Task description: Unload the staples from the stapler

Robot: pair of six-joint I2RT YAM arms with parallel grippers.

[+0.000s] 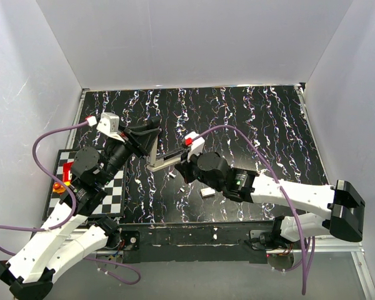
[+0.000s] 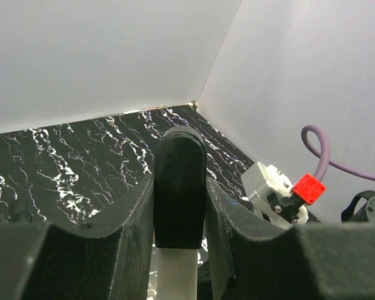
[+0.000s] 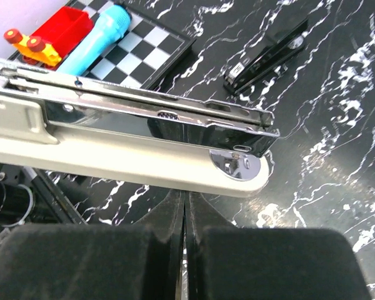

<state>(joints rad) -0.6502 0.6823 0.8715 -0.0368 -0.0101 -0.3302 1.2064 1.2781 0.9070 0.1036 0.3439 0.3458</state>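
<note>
My left hand is clamped on the black part of the stapler. It holds the stapler off the tabletop, left of the middle and about halfway between the near and far edges. The chrome magazine and pale base reach out toward my right hand. That hand's fingers are pressed together on nothing, just under the front end of the base; I can't tell whether they touch it. A small pale block lies toward the near edge, beside my right wrist.

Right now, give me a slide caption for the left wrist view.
Left gripper clamped on the stapler at its black end, marbled table beyond.
</note>
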